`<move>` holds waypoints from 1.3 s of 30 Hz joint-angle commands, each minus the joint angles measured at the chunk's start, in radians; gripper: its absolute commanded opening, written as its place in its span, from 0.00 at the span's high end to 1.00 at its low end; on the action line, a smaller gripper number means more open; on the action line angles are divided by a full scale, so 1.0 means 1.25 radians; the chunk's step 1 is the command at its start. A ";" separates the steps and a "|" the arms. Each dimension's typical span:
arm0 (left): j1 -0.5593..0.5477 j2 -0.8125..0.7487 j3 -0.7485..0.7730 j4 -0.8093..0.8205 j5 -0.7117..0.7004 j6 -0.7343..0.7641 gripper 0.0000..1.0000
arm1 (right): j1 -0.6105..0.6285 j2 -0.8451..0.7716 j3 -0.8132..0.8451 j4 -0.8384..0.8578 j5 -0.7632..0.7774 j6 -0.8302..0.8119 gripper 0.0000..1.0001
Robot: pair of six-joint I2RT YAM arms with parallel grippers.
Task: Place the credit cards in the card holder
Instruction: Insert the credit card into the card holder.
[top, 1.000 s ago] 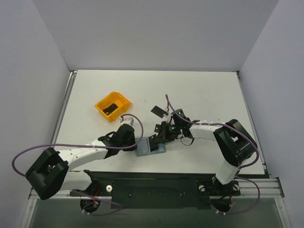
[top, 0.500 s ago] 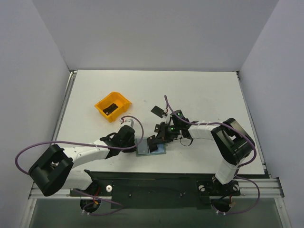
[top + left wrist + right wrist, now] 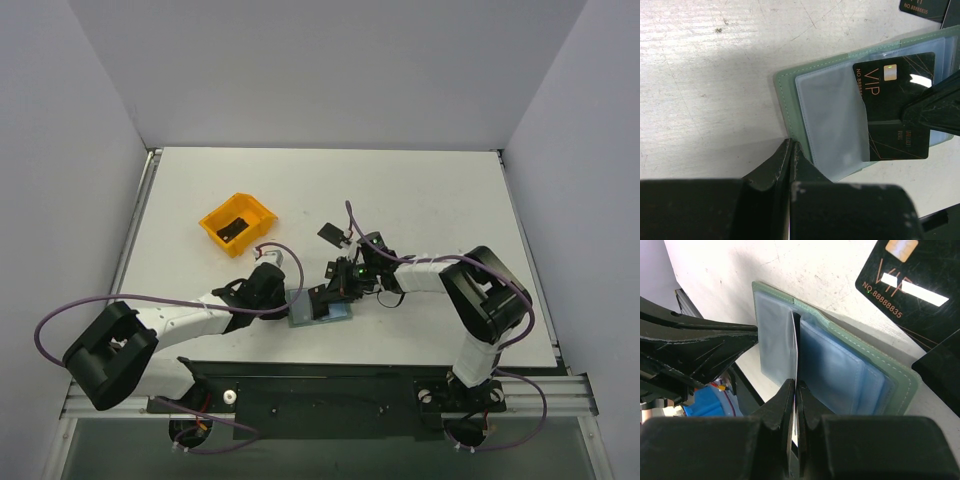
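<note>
Lying open at about 6 o'clock on the white table (image 3: 420,190), the sage-green folding card holder (image 3: 340,313) shows its clear plastic sleeves upward. One thin black rectangular credit card with gold VIP print (image 3: 895,115) sits partly inside a sleeve, pinched by the closed right gripper (image 3: 794,385). The left gripper (image 3: 790,147) is closed on the holder's edge at 9 o'clock. More loose black cards (image 3: 330,233) lie at 12 o'clock of the holder, and the orange plastic bin (image 3: 215,222) is at 10 o'clock.
</note>
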 commanded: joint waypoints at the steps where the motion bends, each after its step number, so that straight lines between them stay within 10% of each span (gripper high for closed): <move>1: 0.000 0.024 -0.011 0.027 0.020 -0.009 1.00 | 0.017 0.019 -0.009 0.025 -0.017 0.011 1.00; 39: 0.001 0.044 -0.002 0.035 0.031 -0.003 1.00 | 0.016 -0.100 -0.055 -0.093 0.106 0.026 1.00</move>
